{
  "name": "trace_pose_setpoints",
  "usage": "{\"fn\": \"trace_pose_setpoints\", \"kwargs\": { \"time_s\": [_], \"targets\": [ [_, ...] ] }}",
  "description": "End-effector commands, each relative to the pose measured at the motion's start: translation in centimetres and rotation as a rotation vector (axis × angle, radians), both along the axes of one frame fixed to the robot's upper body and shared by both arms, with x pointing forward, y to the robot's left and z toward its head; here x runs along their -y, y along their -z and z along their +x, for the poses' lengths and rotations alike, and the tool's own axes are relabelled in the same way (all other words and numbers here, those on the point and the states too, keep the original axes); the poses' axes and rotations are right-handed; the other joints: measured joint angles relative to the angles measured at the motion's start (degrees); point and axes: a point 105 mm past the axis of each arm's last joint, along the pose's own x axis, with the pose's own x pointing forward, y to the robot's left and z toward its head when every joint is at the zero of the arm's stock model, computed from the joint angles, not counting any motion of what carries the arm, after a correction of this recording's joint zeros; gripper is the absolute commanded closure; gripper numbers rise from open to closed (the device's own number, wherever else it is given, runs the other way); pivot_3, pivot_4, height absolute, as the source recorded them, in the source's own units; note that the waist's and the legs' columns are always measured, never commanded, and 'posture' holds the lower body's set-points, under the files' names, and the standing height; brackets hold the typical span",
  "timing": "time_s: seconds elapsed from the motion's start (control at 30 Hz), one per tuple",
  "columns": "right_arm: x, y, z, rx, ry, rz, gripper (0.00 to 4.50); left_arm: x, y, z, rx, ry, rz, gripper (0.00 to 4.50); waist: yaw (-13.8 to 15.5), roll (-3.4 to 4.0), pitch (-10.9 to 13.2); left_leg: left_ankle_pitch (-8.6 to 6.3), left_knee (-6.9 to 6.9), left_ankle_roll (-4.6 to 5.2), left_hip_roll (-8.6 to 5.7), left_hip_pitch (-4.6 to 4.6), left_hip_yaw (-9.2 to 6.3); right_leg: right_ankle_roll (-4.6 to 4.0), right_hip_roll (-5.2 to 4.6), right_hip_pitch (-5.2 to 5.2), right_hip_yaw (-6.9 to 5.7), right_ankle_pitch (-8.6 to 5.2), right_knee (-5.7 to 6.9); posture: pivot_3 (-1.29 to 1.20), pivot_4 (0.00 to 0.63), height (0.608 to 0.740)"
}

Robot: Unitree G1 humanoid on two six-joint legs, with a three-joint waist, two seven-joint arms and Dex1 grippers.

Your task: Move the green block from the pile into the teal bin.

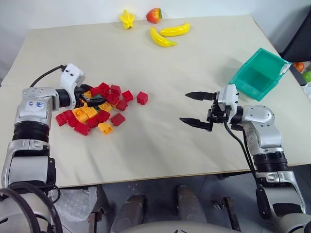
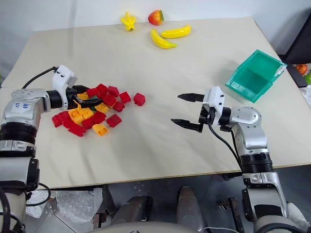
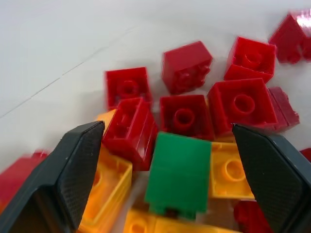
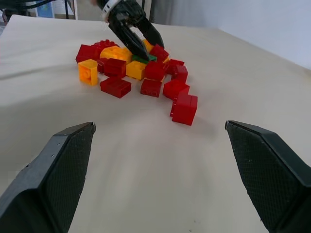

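Left gripper (image 3: 165,184) spread wide, straddling green block (image 3: 178,176) in pile (image 1: 95,109) | right gripper (image 1: 198,109) spread wide, empty, above surface (image 1: 160,73) | teal bin (image 1: 260,73) well apart, far right

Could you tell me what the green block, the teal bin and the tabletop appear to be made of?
The green block looks like hard moulded plastic, smooth with a slight sheen, like the studded red and orange-yellow bricks around it. The teal bin seems to be thin translucent plastic, since light passes through its walls. The tabletop is matte beige, perhaps laminate or painted board; the look leaves that open.
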Motion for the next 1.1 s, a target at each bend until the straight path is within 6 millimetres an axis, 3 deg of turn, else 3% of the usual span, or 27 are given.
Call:
{"fn": "trace_pose_setpoints", "kwargs": {
  "time_s": [0.03, 0.33, 0.4, 0.47, 0.57, 0.7, 1.0, 1.1],
  "targets": [
    [0.3, -1.2, -0.4, 0.054, 0.007, 0.015, 0.00, -1.5, 2.1, -0.8, -0.129, -0.025, 0.056, 0.21, 0.0, 0.00, 0.0, 0.00, 0.01, 0.00, 0.01, 0.02, 0.00, 0.00, 0.00, 0.00, 0.00, 0.00, 0.03, 0.00, 0.150, 0.740],
    [0.3, -1.2, -0.4, 0.058, 0.016, 0.016, 0.00, -2.7, 2.5, -2.0, -0.239, -0.042, 0.086, 2.43, -0.8, 0.02, 0.0, 0.00, 0.02, 0.00, 0.04, 0.13, 0.14, 0.00, 0.04, -0.01, 0.16, 0.00, 0.15, 0.00, 0.150, 0.740],
    [0.1, -1.3, -0.2, 0.062, 0.018, 0.017, 0.00, -3.0, 1.1, -1.7, -0.178, -0.069, 0.035, 3.02, -0.9, 0.02, 0.0, 0.00, 0.01, 0.00, 0.11, 0.13, 0.17, 0.00, 0.12, -0.03, 0.20, 0.00, 0.17, 0.00, 0.150, 0.740],
    [0.1, -1.4, -0.1, 0.066, 0.021, 0.017, 0.00, -2.2, -1.4, -1.4, -0.077, -0.034, -0.072, 3.59, -0.9, 0.01, 0.0, 0.00, 0.02, -0.01, 0.16, 0.10, 0.18, -0.02, 0.17, -0.08, 0.23, 0.01, 0.16, 0.00, 0.150, 0.740],
    [0.4, -1.5, 0.0, 0.068, 0.028, 0.015, 0.00, -1.3, -3.2, -1.6, 0.001, 0.029, -0.155, 4.48, -0.5, 0.00, 0.0, 0.00, 0.04, -0.01, 0.17, -0.03, 0.13, -0.02, 0.15, -0.14, 0.17, 0.01, 0.12, 0.00, 0.150, 0.740],
    [0.8, -1.7, 0.1, 0.072, 0.044, 0.012, 0.00, 0.5, -5.7, -2.6, 0.152, 0.167, -0.278, 4.48, -0.2, 0.00, 0.0, -0.01, 0.06, 0.01, 0.14, -0.07, 0.12, 0.00, 0.10, -0.12, 0.14, 0.03, 0.05, 0.00, 0.150, 0.740],
    [1.5, -2.0, 0.3, 0.081, 0.083, 0.007, 0.00, 5.2, -6.2, -4.8, 0.180, 0.380, -0.288, 4.48, 0.6, 0.00, 0.0, -0.01, 0.15, 0.01, 0.15, -0.06, 0.13, -0.01, 0.11, -0.10, 0.14, 0.03, 0.06, 0.00, 0.150, 0.740],
    [1.6, -2.0, 0.3, 0.084, 0.088, 0.006, 0.00, 5.0, -5.9, -4.7, 0.176, 0.359, -0.249, 4.48, 0.8, 0.00, 0.0, -0.01, 0.17, 0.01, 0.14, -0.06, 0.13, -0.02, 0.11, -0.10, 0.14, 0.03, 0.06, 0.00, 0.150, 0.740]
  ]
}}
